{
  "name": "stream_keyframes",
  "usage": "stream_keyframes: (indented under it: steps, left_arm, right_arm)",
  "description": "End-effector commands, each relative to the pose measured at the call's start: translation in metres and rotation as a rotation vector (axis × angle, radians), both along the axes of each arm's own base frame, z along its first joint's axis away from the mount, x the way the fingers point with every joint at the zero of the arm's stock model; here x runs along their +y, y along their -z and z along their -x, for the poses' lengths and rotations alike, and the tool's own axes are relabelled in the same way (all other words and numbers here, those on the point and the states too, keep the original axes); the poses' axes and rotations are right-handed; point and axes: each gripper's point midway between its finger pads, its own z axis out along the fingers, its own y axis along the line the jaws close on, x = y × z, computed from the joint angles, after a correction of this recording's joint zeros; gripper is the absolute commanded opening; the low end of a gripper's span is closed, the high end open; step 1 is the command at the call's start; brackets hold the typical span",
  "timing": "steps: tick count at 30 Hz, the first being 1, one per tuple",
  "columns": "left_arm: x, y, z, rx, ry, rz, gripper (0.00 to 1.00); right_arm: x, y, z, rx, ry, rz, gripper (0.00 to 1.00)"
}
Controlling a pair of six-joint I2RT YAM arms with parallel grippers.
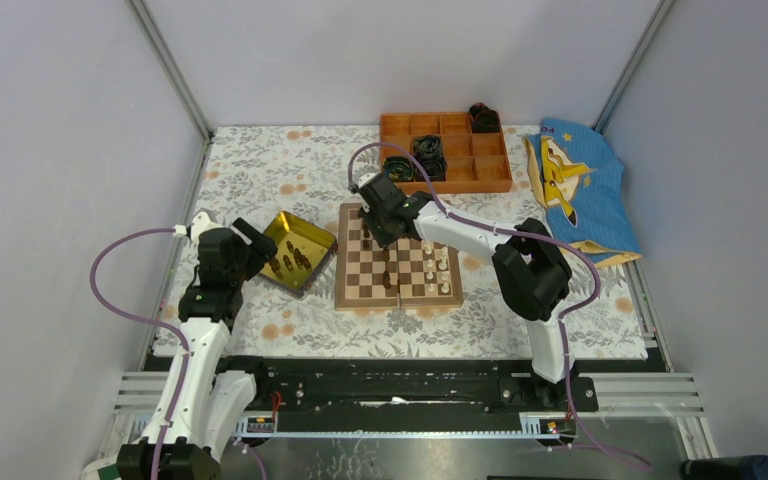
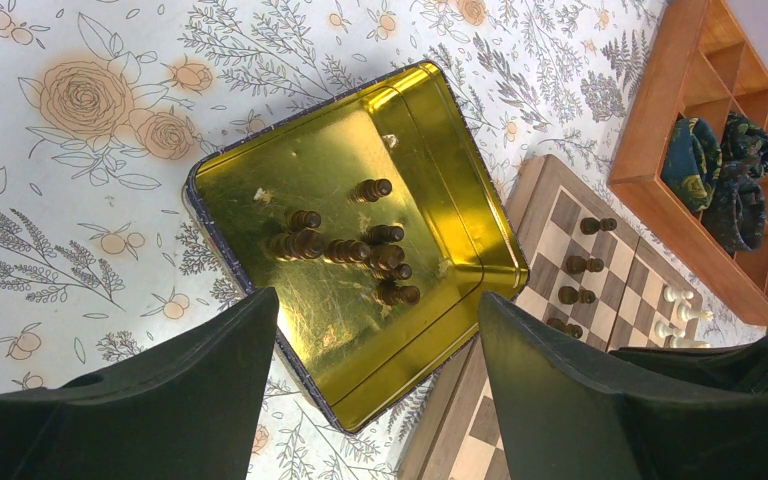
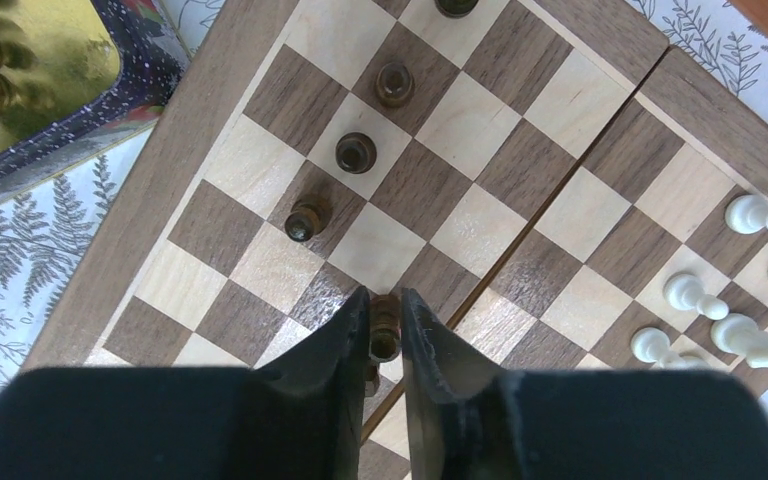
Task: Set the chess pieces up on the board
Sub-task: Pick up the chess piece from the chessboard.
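My right gripper (image 3: pixel 385 298) pinches one dark piece (image 3: pixel 385 332) over the board (image 3: pixel 260 165), low in the middle of the picture. My left gripper (image 2: pixel 375 300) hangs wide open above the gold tray (image 2: pixel 260 190).

On the right wrist camera I see only a thin strip of the dark piece (image 3: pixel 384 330) between the fingers (image 3: pixel 345 345) of the right gripper (image 3: pixel 385 300). Its base and its kind I cannot tell (the fingers cover both sides). The gold tray (image 3: pixel 80 125) is cut there by the top and left edges, and the pale pieces (image 3: pixel 755 340) run out at the right edge.

From the top camera, the same gripper covers some far left squares of the board (image 1: pixel 360 290), and the chessmen (image 1: pixel 430 270) are too small for me to name.

On the left wrist camera, the left gripper (image 2: pixel 378 300) hides a part of the board, and the orange box (image 2: pixel 650 140) is cut by the right edge.
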Motion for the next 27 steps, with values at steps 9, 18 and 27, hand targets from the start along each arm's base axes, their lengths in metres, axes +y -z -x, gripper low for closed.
stream_keyframes:
  steps: [9,18,27]
  left_arm:
    - [-0.0049,-0.0072,-0.0056,-0.049,0.018,0.013,0.81]
    - [-0.0054,-0.0072,-0.0055,-0.049,0.02,0.014,0.81]
    - [-0.006,-0.0078,-0.0055,-0.051,0.023,0.016,0.81]
  right_arm:
    - [-0.0033,-0.0178,-0.0083,-0.034,0.017,-0.003,0.39]
    - [-0.0077,-0.0136,-0.0058,-0.019,0.032,0.015,0.39]
    - [-0.0091,-0.01,-0.0025,-0.003,0.033,0.019,0.37]
